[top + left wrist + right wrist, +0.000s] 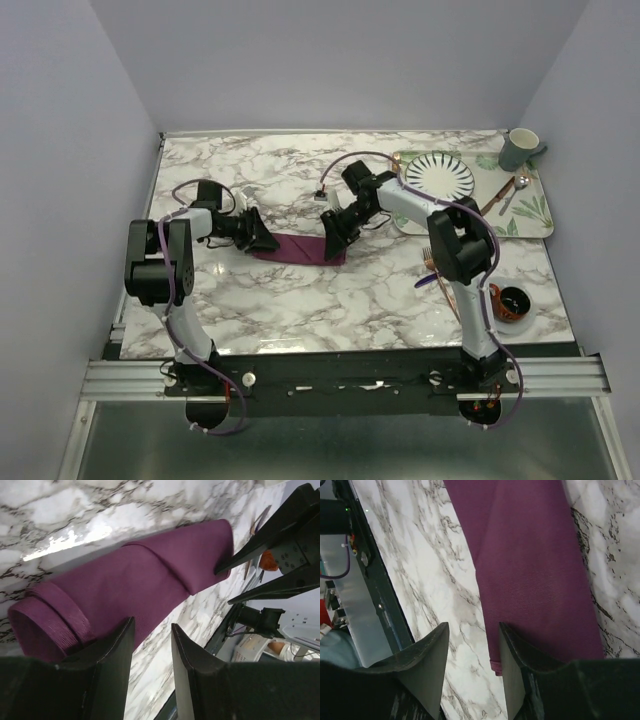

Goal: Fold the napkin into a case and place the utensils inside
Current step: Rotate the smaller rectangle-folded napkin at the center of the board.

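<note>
Both arms are bracketing the half-made case while the utensils are waiting off to the right.

The left gripper [152,626] is hovering low at the left, rolled end of the napkin [298,248], its jaws standing a little apart with only tabletop [350,300] showing between them. The napkin is lying mid-tabletop as a narrow folded strip with one flap overlapping. At its right end the right gripper [473,625] is sitting over the near corner, jaws likewise parted and pinching nothing. The fork [428,263] and knife [431,283] are resting farther right, partly hidden by the right arm. The folding appears to be nearing its end. The next move is probably calling for both jaws to nip the near edge together and carry it over evenly, or the slick cloth may be slipping open.
</note>
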Controlling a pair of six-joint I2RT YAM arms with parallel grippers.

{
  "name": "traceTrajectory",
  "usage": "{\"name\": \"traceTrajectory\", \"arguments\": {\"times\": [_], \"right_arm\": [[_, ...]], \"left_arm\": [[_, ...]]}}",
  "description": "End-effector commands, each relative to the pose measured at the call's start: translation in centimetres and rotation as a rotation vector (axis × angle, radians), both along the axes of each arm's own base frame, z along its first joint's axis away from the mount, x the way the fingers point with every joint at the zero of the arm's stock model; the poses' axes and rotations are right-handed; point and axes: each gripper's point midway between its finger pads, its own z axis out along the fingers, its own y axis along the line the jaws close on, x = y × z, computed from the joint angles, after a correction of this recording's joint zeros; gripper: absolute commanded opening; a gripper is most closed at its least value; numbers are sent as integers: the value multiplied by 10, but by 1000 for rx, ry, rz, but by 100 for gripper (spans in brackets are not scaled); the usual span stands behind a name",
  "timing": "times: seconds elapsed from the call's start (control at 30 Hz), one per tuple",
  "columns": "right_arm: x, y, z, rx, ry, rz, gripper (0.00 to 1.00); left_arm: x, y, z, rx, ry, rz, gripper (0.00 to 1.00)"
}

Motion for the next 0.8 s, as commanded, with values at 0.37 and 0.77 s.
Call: {"name": "traceTrajectory", "arguments": {"times": [0.37,0.77], "right_arm": [[-33,-3,7,19,175,18,60],[53,-9,28,-109,-249,-19,89]], "left_arm": [[5,9,-12,83,-39,-126,51],[-43,54,17,433,-151,-272,47]]}}
